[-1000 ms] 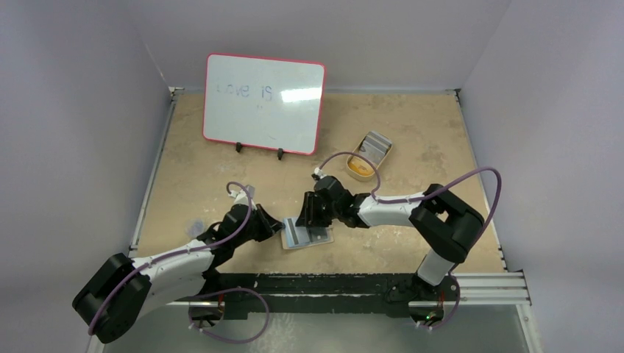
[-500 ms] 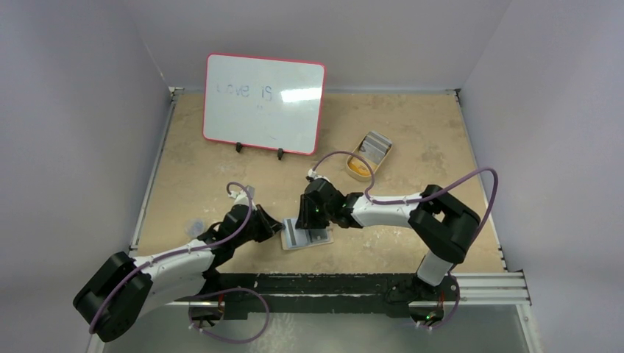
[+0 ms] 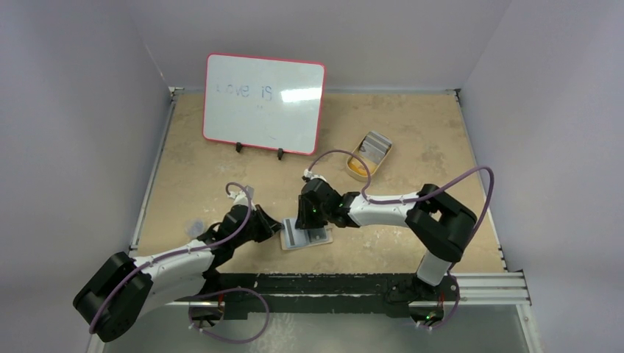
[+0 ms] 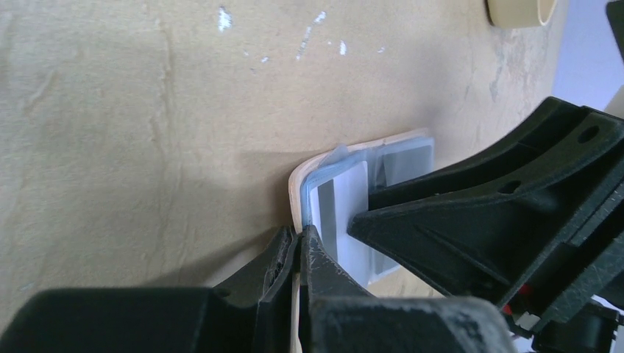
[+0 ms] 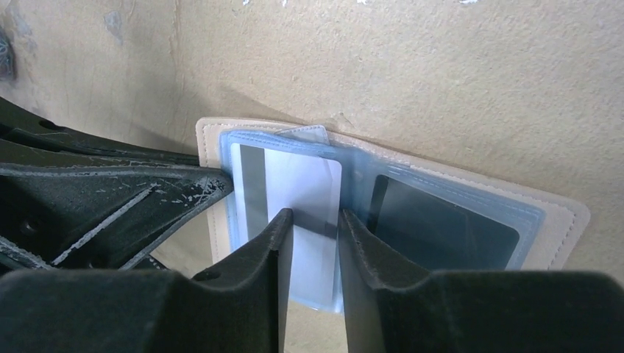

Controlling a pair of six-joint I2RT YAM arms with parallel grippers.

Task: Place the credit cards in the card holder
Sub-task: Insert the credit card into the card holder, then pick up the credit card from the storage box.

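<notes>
The card holder (image 5: pixel 559 220) is lying open on the table (image 3: pixel 221 169), toward six o'clock from its middle, between the two arms. The left gripper (image 4: pixel 298 239) is pinching the holder's tan edge at the nine o'clock side, jaws fully closed on it and pinning it down. The right gripper (image 5: pixel 313 220) is hovering with its jaws partly open, straddling a white striped card (image 5: pixel 294 184) that is sitting partway in the nine o'clock pocket. Whether the fingertips are actually touching the card cannot be told. A dark card (image 5: pixel 441 228) is already lying in the three o'clock pocket. More grey cards (image 3: pixel 377 145) are waiting in the oval dish (image 3: pixel 353 171) toward two o'clock. To do this step well, the right arm probably should be pushing the card flat along the pocket away from the fold, straight and not twisting, while the left is holding firm so the holder is not sliding or folding up.
</notes>
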